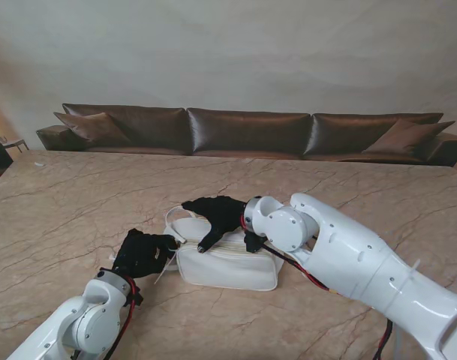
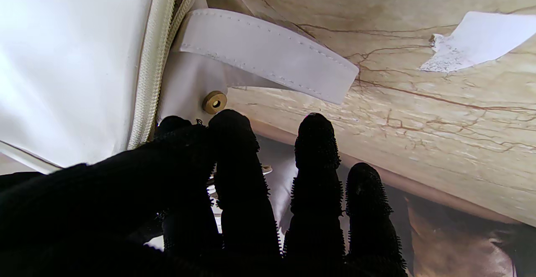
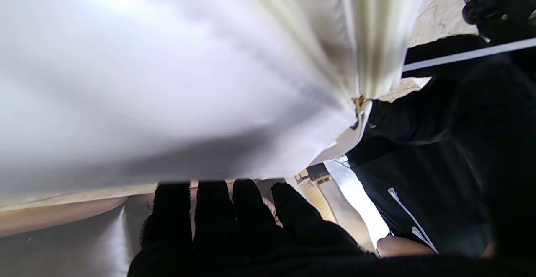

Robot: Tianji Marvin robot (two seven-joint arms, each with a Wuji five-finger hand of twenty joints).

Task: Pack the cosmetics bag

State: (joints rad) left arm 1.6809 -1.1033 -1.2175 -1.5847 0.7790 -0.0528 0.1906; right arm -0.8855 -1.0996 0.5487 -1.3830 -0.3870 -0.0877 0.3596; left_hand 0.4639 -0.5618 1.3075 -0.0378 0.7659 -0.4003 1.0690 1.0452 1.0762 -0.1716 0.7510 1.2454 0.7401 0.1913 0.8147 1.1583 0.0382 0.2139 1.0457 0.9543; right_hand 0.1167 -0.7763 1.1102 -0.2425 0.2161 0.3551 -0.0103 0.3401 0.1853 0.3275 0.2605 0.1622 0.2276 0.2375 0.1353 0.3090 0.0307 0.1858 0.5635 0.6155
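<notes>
Stand view, lower centre of frame: one white cosmetics bag [image 1: 226,262] lies on the marble desk [image 1: 78,195], zip running along its top. Left robot hand [image 1: 143,253] sits at the bag's left end, fingers curled by the strap; whether it actually pinches anything I cannot tell. Right robot hand [image 1: 215,217] lies flat over the bag's top, fingers spread and draped toward the zip, pressing rather than gripping as far as I can see. Left wrist view shows a flat white strap [image 2: 268,55], one brass stud [image 2: 215,102] and the cream zip [image 2: 153,59]. Bag looks soft, light, smooth-skinned, likely to slide and cave in; best held by the strap or the end by the stud. Count: one bag, one strap, one stud, two hands, one white scrap [image 2: 477,40] on the desk. No cosmetics visible.
</notes>
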